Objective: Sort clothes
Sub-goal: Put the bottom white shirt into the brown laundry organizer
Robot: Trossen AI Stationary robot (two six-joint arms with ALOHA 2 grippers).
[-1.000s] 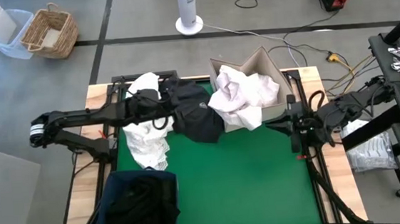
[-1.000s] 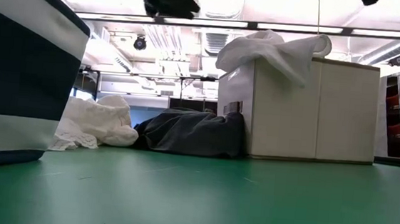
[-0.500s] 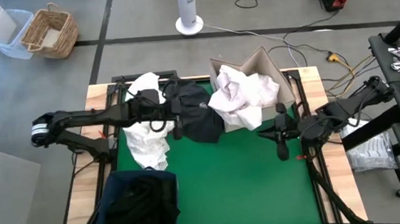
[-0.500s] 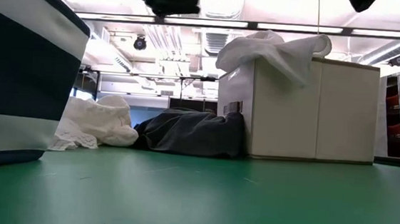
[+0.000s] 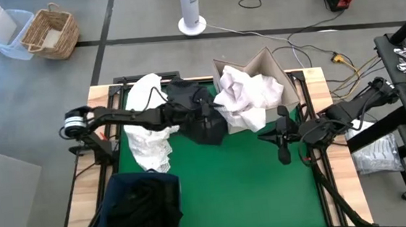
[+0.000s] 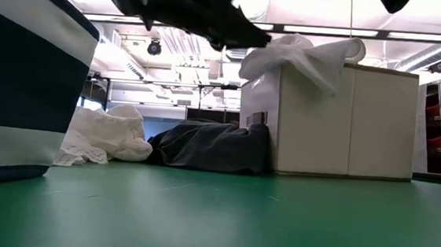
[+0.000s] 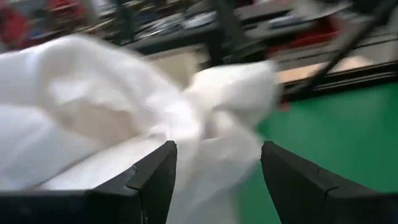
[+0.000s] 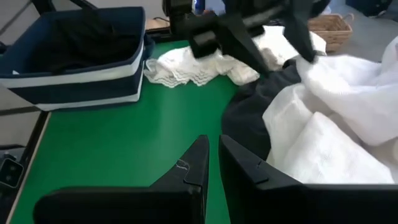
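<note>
Left gripper is hovering above the dark garment, fingers spread with nothing between them, pointing at the white pile spilling out of the box. In the left wrist view the white fabric is sitting just ahead of the open fingers, not yet between them.

Right gripper is waiting well off to the other side of the box, over bare tabletop, fingers nearly closed on nothing.

Other clothes: a 2nd white garment is lying behind the left gripper near the tabletop's left edge; more dark fabric is sitting in the navy bin, back toward the near edge.

Judgement: the step in hand is a reach for a white piece.

Doing it well:
- be biting a raised fold, not a flat drape, so the fingers are closing on 1 layer only
- be keeping clear of the box wall; the fabric is hanging over its rim and may drag the box
- be lifting straight up until the cloth is clearing the dark garment below, or both are coming along
</note>
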